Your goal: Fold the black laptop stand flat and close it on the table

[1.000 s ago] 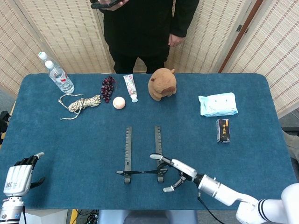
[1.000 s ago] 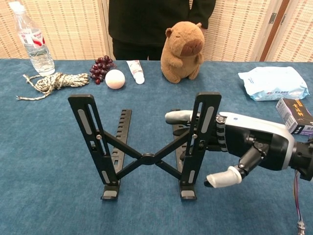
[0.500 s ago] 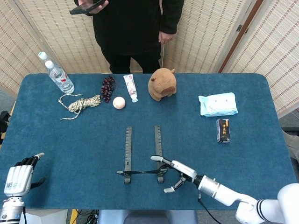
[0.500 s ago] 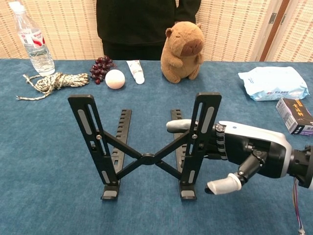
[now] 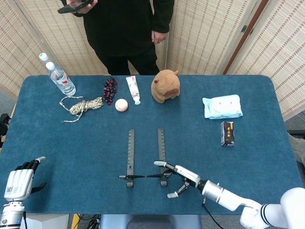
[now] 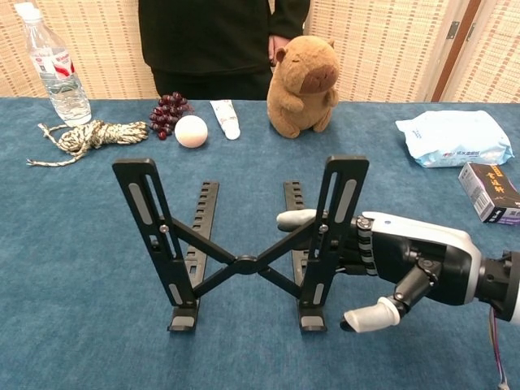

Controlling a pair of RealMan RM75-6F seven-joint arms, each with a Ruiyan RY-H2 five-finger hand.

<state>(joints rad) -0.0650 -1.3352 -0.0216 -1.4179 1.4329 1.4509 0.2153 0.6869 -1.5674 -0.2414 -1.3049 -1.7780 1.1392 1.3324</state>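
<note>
Reaching from the right, with fingers point(image 6: 296, 218) spread and one fingertip laid behind the right upright of the black laptop stand point(image 6: 244, 264), thumb hanging loose below and clear of the frame. Cannot tell from either view whether the remaining fingers truly press the upright or only lie against it; nothing clamped, nothing lifted. Looks like a pushing pose rather than a grasp, probably chosen so the right hand point(image 6: 406, 260) can lean the upright backward onto its notched rail and collapse the scissor brace. Standing fully erected: both uprights vertical, crossed brace open, feet planted near the front edge of the table point(image 5: 47, 143), about mid-width, rails running back toward the far edge. Not yet folded, so the task sits at its start. Held over the front left corner of the table, the left hand point(image 5: 19, 181) idle with fingers apart, holding nothing, well apart from the stand and likely kept out of the way. Lined along the far edge, well clear of the work: water bottle point(image 5: 58, 75), rope point(image 5: 82, 106), grapes point(image 5: 110, 90), egg point(image 5: 121, 105), tube point(image 5: 133, 89), plush capybara point(image 5: 165, 86); toward the right edge, wipes pack point(image 5: 222, 106) and small box point(image 5: 228, 133).
</note>
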